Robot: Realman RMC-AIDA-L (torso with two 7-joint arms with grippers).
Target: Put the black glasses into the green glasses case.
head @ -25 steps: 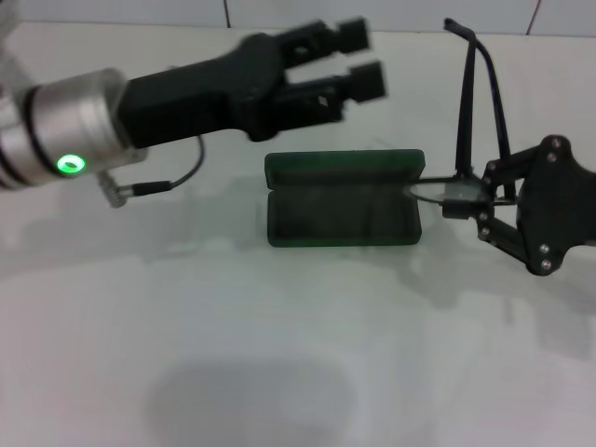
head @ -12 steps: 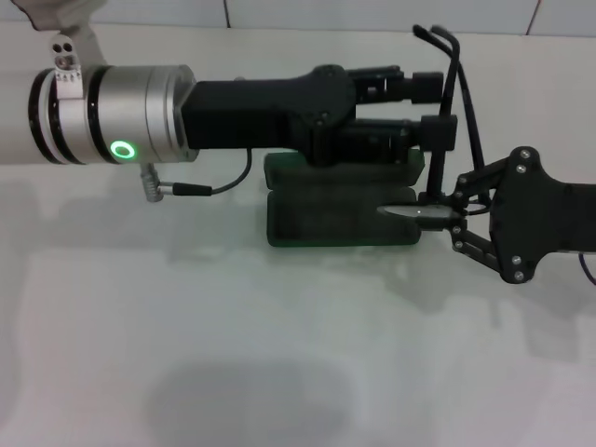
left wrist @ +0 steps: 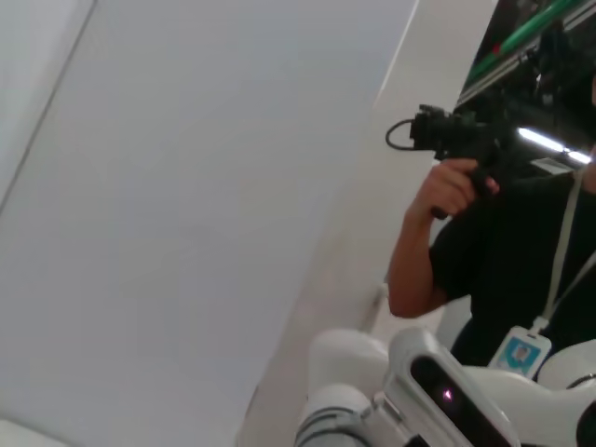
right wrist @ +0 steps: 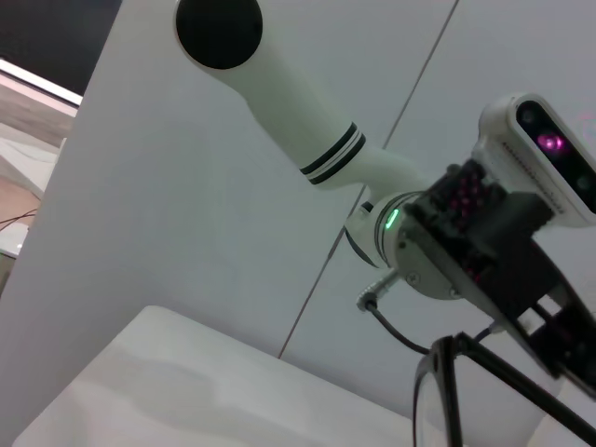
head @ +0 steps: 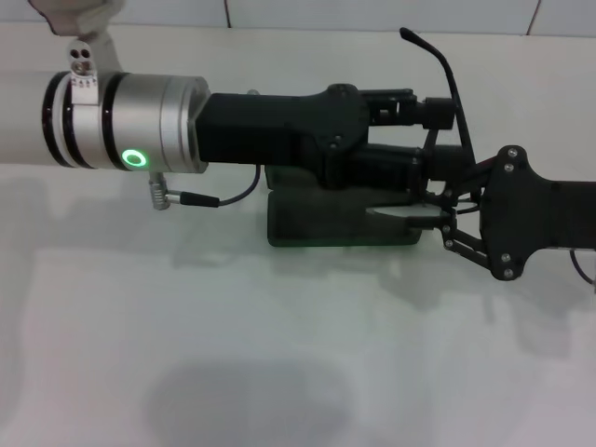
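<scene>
Glasses (head: 445, 93): black, light, thin and springy, easily bent, slippery at the lens; best taken at the frame front, not the slim temples; held at the right end of the green glasses case (head: 307, 223), which lay open on the table (head: 279, 372); pinched by the right gripper (head: 447, 222) at the lens rim, one temple sticking up; left gripper (head: 438, 135) over the case, fingers seemingly parted around the temple; contact unclear; lid mostly hidden.

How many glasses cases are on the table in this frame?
1. The green glasses case lies open mid-table, largely covered by the left gripper reaching across it; the right gripper holds the black glasses at its right end. Nothing suggests another is hidden.
</scene>
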